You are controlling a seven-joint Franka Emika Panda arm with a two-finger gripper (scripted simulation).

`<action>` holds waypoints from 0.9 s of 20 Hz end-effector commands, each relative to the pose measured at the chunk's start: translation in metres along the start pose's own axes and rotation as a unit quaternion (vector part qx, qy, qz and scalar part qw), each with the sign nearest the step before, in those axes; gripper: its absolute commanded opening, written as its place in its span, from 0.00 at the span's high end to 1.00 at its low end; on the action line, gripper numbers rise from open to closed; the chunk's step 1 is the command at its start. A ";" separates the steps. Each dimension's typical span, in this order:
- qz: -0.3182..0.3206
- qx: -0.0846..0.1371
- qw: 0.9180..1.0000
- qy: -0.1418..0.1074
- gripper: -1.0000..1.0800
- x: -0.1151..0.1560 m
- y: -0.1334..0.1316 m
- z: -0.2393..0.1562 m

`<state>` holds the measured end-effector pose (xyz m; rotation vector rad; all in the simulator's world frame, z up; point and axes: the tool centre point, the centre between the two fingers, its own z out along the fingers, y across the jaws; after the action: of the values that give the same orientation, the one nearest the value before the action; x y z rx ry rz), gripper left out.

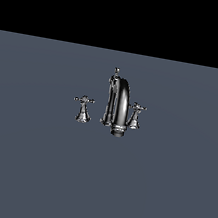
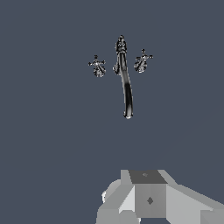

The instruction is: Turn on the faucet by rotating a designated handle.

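Observation:
The chrome faucet (image 1: 120,98) stands on the flat grey ground, its arched gooseneck spout curving toward the camera. A small knob (image 1: 116,71) tops it. One cross-shaped handle (image 1: 84,100) stands at the exterior view's left of the spout, the other (image 1: 138,108) close at its right. In the wrist view I see the faucet (image 2: 126,87) from above and far off, with both handles (image 2: 96,64) (image 2: 143,58) beside its base. My gripper's fingers show at the bottom of the wrist view, and nothing touches the faucet.
A pale grey blocky part of my arm (image 2: 148,199) fills the edge of the wrist view. The grey ground (image 1: 29,168) spreads around the faucet, with black background behind it.

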<state>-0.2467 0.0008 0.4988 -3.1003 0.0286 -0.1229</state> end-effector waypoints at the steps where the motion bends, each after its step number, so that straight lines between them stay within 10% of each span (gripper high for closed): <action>1: 0.005 -0.013 1.000 -0.016 0.66 -0.002 -0.001 0.011; 4: 0.026 -0.013 0.997 -0.078 0.45 -0.004 0.014 0.071; 9: 0.070 -0.010 0.990 -0.120 0.64 0.014 0.046 0.146; 12: 0.099 -0.027 0.987 -0.122 0.88 0.029 0.071 0.177; 18: 0.157 -0.015 0.983 -0.092 0.91 0.085 0.104 0.222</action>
<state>-0.1598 -0.0756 0.2911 -3.0898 0.4442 0.2031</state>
